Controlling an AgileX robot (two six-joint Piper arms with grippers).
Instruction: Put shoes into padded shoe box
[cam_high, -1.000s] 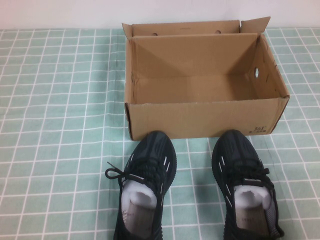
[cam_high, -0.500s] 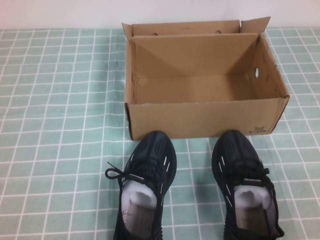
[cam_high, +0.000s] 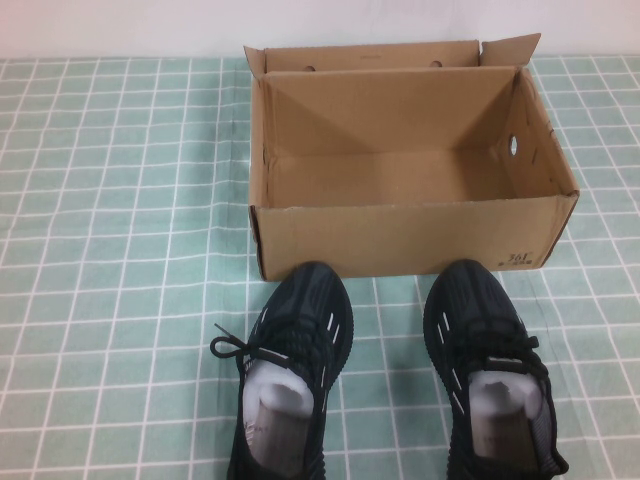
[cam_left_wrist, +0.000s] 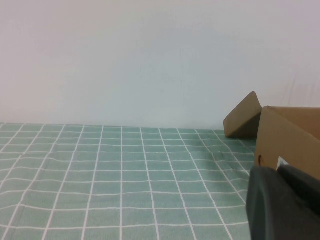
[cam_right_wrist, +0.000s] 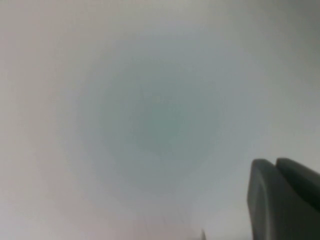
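Observation:
The padded shoe box (cam_high: 410, 238), brown cardboard with its flaps open, stands empty at the middle far side of the table. Two black knit shoes stand just in front of it, toes toward the box: the left shoe (cam_high: 296, 325) and the right shoe (cam_high: 478, 312), both stuffed with white paper. Neither gripper shows in the high view. In the left wrist view my left gripper (cam_left_wrist: 277, 170) is shut and empty, low over the cloth beside a corner of the box (cam_left_wrist: 292, 137). In the right wrist view my right gripper (cam_right_wrist: 276, 161) is shut and empty, with only a blank pale surface behind it.
A green checked tablecloth (cam_high: 120, 250) covers the table. A white wall (cam_left_wrist: 150, 60) runs along the far edge behind the box. One box flap (cam_left_wrist: 243, 120) sticks out sideways near the wall.

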